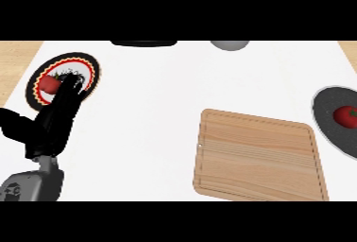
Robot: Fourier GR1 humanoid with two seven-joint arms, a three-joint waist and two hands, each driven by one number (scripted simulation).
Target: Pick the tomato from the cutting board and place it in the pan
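The round red tomato (344, 116) lies in the dark grey round pan (325, 111) at three o'clock, beside the bare rectangular wooden cutting board (259, 156); at nine o'clock the black left hand (50, 127) stretches relaxed, straight fingers over a red object (49, 84) on the round patterned plate (90, 64); whether they touch it is unclear.
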